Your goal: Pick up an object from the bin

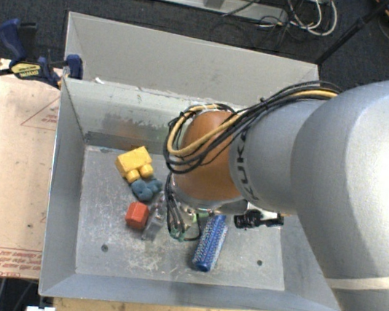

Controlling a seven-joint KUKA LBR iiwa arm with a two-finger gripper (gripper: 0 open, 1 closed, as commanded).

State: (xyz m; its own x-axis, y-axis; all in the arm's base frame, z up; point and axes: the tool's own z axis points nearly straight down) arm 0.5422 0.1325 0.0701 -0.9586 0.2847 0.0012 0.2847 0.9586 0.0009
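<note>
Hand, its opening impossible to tell, low at mid-frame: orange cube just left of it, blue studded brick, long axis near-vertical, just right.

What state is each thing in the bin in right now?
Yellow block: lying flat at the back left, clear of the claw.
Grey-blue lump: lying loose, right beside the yellow block.
Orange cube: sitting flat, just left of the claw.
Blue studded bar: lying flat, studs showing, its far end under the arm.
Claw: low in the bin, between cube and bar.
</note>
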